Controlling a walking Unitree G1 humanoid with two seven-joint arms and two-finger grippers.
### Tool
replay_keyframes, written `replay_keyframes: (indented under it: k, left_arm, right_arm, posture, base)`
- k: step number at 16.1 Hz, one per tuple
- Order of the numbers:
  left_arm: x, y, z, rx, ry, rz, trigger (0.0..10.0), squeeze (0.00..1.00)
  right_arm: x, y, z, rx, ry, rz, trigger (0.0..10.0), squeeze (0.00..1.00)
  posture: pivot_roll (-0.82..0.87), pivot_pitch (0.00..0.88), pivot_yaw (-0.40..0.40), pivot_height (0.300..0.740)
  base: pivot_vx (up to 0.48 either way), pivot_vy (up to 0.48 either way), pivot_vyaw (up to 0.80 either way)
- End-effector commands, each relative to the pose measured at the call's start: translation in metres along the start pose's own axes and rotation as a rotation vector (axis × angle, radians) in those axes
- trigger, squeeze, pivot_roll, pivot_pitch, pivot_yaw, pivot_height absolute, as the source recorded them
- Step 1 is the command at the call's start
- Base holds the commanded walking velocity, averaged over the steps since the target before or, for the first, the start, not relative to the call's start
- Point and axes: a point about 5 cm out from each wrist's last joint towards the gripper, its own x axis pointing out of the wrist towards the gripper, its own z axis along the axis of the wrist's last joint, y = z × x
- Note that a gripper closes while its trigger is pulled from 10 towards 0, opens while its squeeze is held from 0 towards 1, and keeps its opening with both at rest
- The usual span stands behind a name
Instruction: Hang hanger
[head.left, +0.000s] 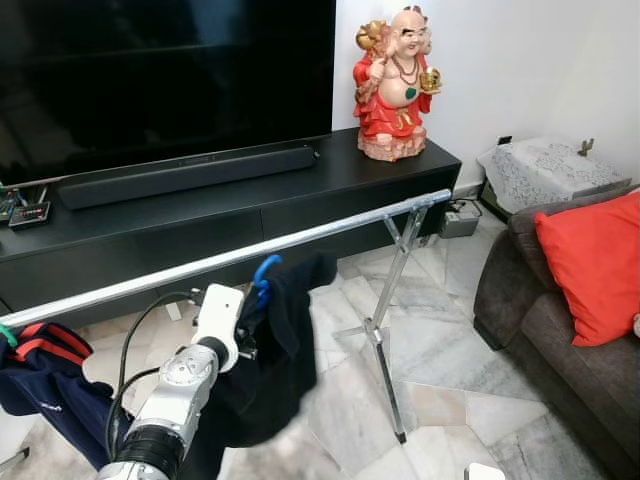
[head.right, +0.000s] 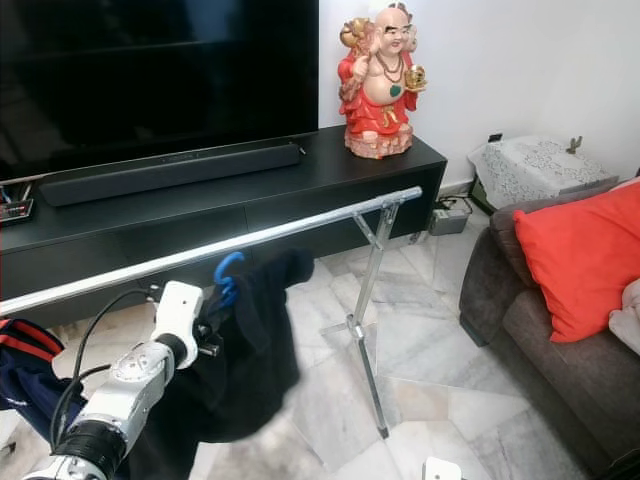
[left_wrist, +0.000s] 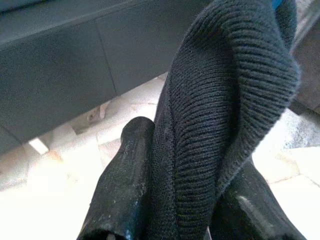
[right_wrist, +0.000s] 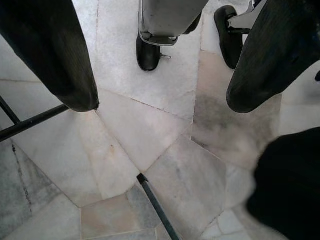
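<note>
Left eye view: left gripper (head.left: 262, 305) raised at the long silver metal clothes rail (head.left: 250, 248), carrying a dark knitted garment (head.left: 285, 340) on a blue plastic hanger (head.left: 265, 272). The hanger's blue hook sits right at the rail, touching or just under it; whether it is hooked over cannot be told. The garment hangs below the rail, near mid-span, between a navy garment with red stripes (head.left: 45, 375) already hung at the robot's left end and the rail's crossed metal stand (head.left: 385, 330).

Step in hand, as judged: placing the hook on the rail. Next move calls for making sure the hook sits over the bar, lowering until the rail takes the weight, then letting go and drawing back without dragging the knit.

Left wrist view: two black fingers (left_wrist: 122, 195) clenched on the dark ribbed knit, cloth bunched between them, hanger presumably inside the fold.

Right wrist view: right gripper (right_wrist: 160, 85) hangs idle over pale marble floor tiles (right_wrist: 145, 135), fingers spread wide, nothing held.
</note>
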Motion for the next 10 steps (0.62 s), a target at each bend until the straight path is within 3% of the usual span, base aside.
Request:
replay_keyframes:
  k: [1, 10]
  left_arm:
    - [0.004, 0.002, 0.013, -0.020, -0.061, 0.017, 10.0, 0.00]
    - [0.011, 0.012, 0.024, -0.093, -0.096, 0.171, 10.0, 0.00]
  right_arm:
    - [-0.001, -0.001, -0.003, 0.007, 0.011, -0.004, 10.0, 0.00]
    - [-0.003, -0.008, -0.007, 0.001, 0.021, -0.010, 10.0, 0.00]
  posture:
    - [0.04, 0.000, 0.008, 0.740]
    - [0.03, 0.003, 0.005, 0.740]
  base:
    - [0.000, 0.000, 0.00]
    - [0.000, 0.000, 0.00]
